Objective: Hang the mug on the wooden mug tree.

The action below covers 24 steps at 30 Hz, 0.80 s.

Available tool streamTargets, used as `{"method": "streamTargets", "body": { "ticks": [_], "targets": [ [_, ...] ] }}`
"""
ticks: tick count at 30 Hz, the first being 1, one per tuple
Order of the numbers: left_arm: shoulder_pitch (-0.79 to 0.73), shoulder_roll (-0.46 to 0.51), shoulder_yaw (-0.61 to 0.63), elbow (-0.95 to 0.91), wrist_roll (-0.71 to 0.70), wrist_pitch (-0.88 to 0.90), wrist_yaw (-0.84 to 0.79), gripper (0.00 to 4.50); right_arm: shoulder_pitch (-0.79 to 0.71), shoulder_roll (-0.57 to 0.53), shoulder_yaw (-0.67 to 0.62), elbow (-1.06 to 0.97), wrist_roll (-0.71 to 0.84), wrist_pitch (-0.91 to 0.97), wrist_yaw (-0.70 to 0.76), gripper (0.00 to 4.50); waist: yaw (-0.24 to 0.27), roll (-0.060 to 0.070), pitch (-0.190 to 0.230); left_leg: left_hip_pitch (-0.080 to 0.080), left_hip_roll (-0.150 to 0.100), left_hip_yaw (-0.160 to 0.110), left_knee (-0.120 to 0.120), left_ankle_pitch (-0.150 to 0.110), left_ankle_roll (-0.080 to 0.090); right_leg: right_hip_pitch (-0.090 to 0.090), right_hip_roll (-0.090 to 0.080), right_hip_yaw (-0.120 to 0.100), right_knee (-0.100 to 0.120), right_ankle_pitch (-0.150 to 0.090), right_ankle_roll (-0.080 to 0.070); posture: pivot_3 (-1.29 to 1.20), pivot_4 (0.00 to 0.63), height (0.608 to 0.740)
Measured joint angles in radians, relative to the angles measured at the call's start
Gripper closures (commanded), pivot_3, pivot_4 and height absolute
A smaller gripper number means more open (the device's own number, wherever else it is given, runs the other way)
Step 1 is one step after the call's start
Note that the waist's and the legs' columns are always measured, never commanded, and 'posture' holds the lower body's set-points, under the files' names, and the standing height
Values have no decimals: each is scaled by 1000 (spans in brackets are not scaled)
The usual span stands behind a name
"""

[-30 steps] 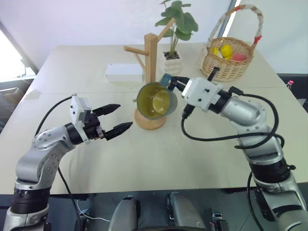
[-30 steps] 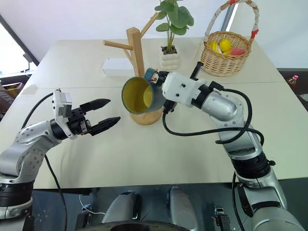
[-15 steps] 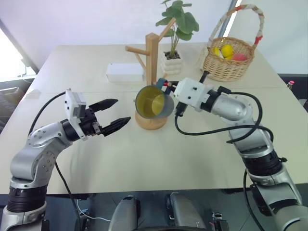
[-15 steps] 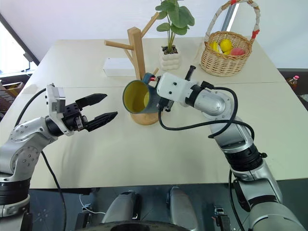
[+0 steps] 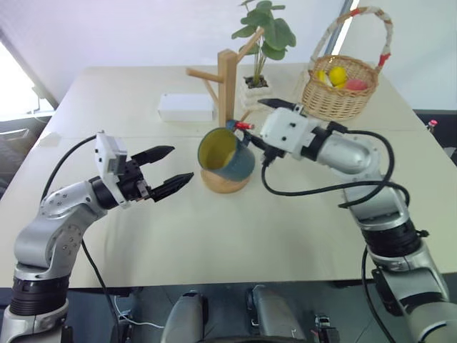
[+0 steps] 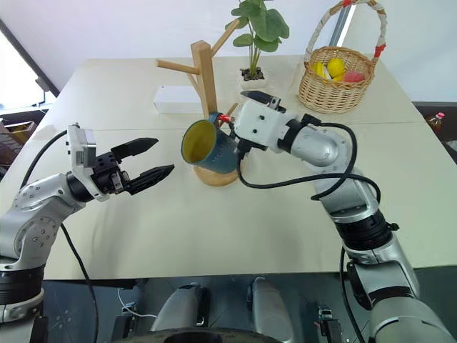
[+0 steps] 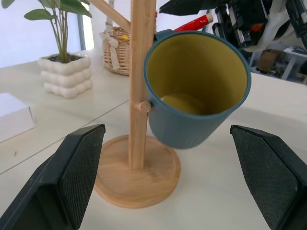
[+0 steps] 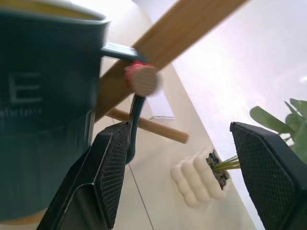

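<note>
Looking done: right gripper [image 6: 243, 118] just popped open off the mug [image 6: 206, 146], now hanging by its handle on the wooden mug tree [image 6: 206, 78], left gripper [image 6: 158, 158] open, empty.

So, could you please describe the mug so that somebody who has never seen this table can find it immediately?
Find the wooden mug tree, the tall post on a round base near the middle of the table. The mug hangs tilted by its handle from a red-tipped peg there, beside the open right gripper. It alone is teal-blue outside and yellow inside, unlike the white ribbed plant pot behind.
</note>
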<state>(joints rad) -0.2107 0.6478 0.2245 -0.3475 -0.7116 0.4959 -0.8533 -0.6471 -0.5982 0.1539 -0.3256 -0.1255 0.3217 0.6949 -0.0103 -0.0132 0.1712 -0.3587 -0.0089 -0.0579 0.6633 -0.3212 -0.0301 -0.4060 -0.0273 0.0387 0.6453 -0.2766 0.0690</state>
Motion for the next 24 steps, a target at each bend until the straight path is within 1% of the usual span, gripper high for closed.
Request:
{"method": "streamTargets", "body": {
  "ticks": [4,6,9,12,14,17,20,24],
  "targets": [
    [2,0,11,4,-5,0,7,0,108,-53,-132,-67,136,-1,70,930,-1,0,0,0,0,0,0,0,0,1,0,0,-1,0,0,0,150,740],
    [6,0,28,17,-7,-2,11,0,161,-59,-180,-73,194,0,90,930,-3,0,0,0,0,0,0,0,0,1,0,0,-1,0,0,0,150,740],
    [14,-10,39,79,41,-33,56,0,269,-25,-314,-80,331,43,87,930,-2,0,0,2,0,0,-1,0,0,1,0,0,0,0,0,0,150,740],
    [29,-41,64,171,94,-65,122,0,383,31,-395,-59,429,74,68,930,-4,0,0,2,0,0,-1,0,0,1,0,0,0,0,0,0,150,740],
    [39,-77,79,220,133,-109,175,0,449,76,-415,-12,444,60,36,930,-3,0,0,2,0,0,-1,0,0,2,0,0,0,0,0,0,150,740],
    [58,-119,88,299,197,-165,251,0,520,152,-405,94,417,-7,-30,930,-4,0,0,2,0,1,-1,0,0,1,0,1,1,0,0,0,150,740],
    [91,-160,99,350,250,-215,313,0,536,222,-387,196,384,-85,-95,930,-6,0,0,2,0,1,-1,0,0,0,0,1,1,0,0,0,150,740],
    [125,-187,105,369,276,-250,342,0,508,258,-361,277,374,-154,-131,930,-4,0,0,2,0,1,-1,0,0,0,0,1,2,0,0,0,150,740]
  ]
}}
